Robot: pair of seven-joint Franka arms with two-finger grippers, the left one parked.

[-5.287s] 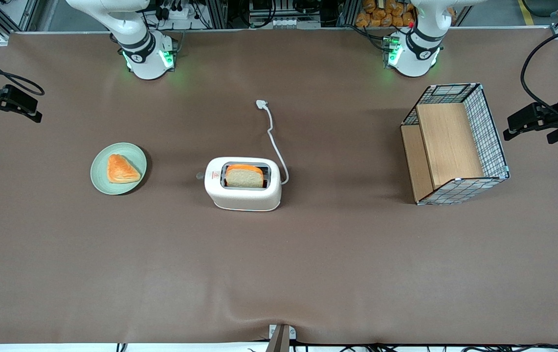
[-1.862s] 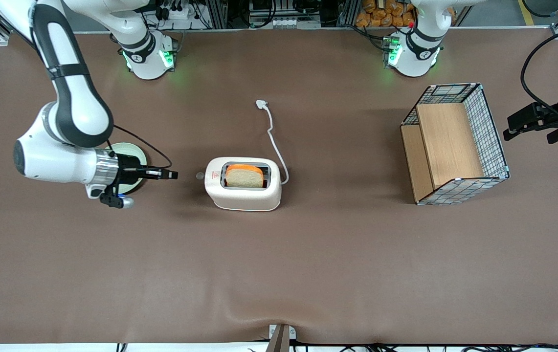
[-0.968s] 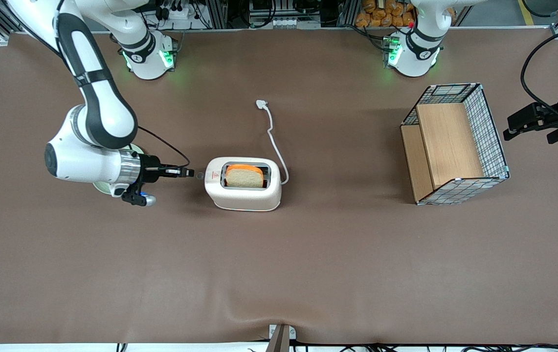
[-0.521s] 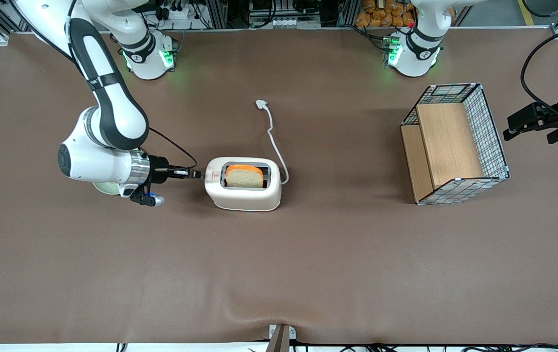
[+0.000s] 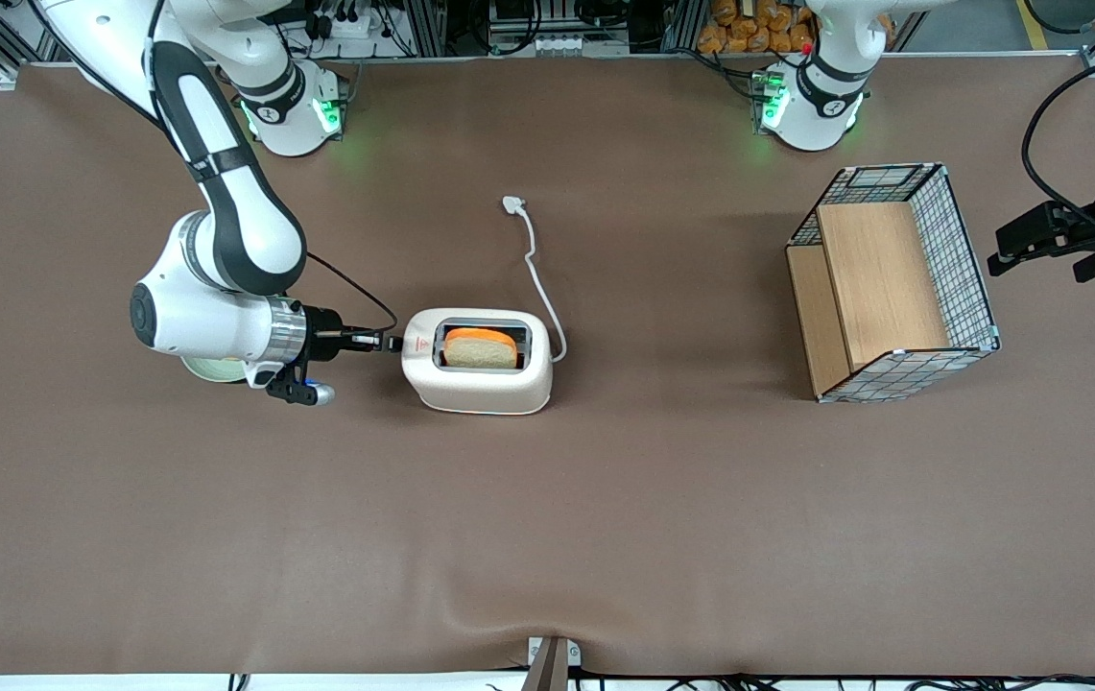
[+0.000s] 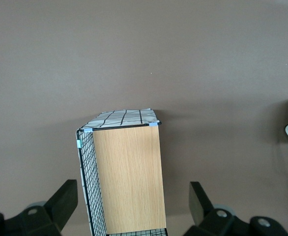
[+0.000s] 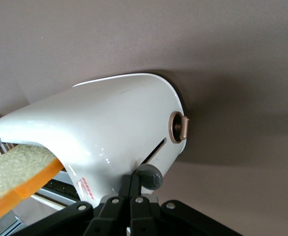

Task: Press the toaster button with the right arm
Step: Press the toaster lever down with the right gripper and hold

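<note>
The white toaster (image 5: 477,376) stands mid-table with a bread slice (image 5: 480,349) in its slot and a white cord (image 5: 537,269) running away from the front camera. The right arm (image 5: 221,317) reaches in from the working arm's end. Its gripper (image 5: 391,342) is shut and empty, and its tip lies at the toaster's end face, covering the button in the front view. In the right wrist view the closed fingertips (image 7: 130,181) touch the grey round button (image 7: 151,177) on the toaster (image 7: 104,123).
A green plate (image 5: 211,370) lies mostly hidden under the right arm's wrist. A wire basket with a wooden shelf (image 5: 892,278) stands toward the parked arm's end. A brown dial (image 7: 177,128) sits on the toaster's end face beside the button.
The right arm came in over the plate and moved toward the toaster until its shut gripper reached the button. The bread slice sits slightly lower in the slot.
</note>
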